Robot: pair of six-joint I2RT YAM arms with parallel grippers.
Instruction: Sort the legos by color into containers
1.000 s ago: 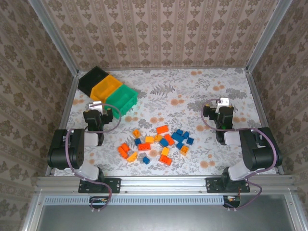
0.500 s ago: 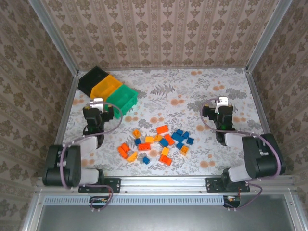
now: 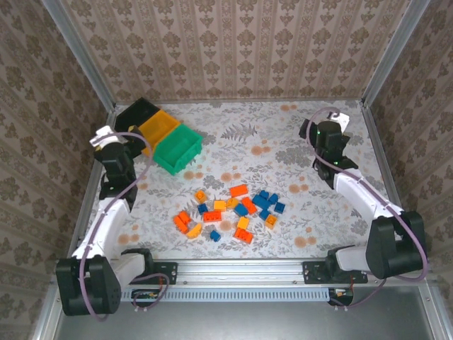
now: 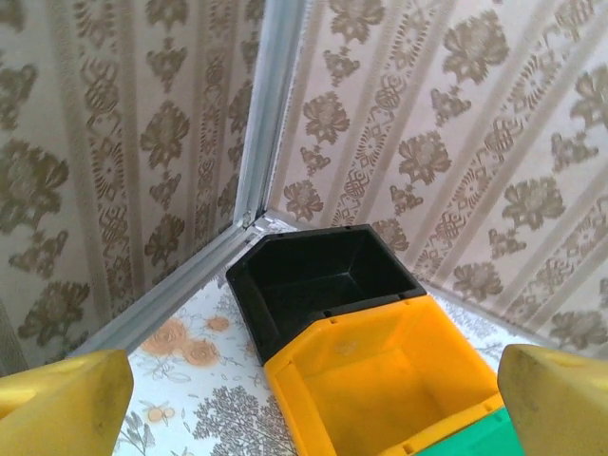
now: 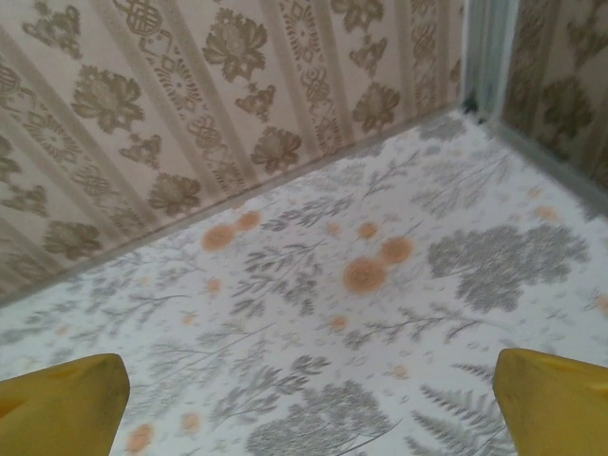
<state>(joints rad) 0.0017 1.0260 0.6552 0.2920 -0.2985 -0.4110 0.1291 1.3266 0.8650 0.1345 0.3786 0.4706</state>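
Note:
The legos (image 3: 232,212), blue, orange-red and yellow-orange bricks, lie scattered in a cluster on the floral table, near the front centre. The containers stand joined in a row at the back left: black (image 3: 134,115), yellow-orange (image 3: 159,127) and green (image 3: 178,147). My left gripper (image 3: 120,152) hovers just left of the black bin, open and holding nothing. In the left wrist view the black bin (image 4: 323,280) and yellow-orange bin (image 4: 389,380) look empty between my yellow fingers (image 4: 62,404). My right gripper (image 3: 327,137) is open at the back right, over bare tablecloth (image 5: 313,285).
Patterned walls and aluminium posts (image 3: 95,78) enclose the table on three sides. The left gripper is close to the left wall rail (image 4: 180,280). Bare tablecloth lies between the bins and the right gripper (image 3: 262,134).
Both arms have stretched out from their folded poses. The left gripper swung left and back beside the black bin; the right gripper moved toward the back right. Both stayed open.

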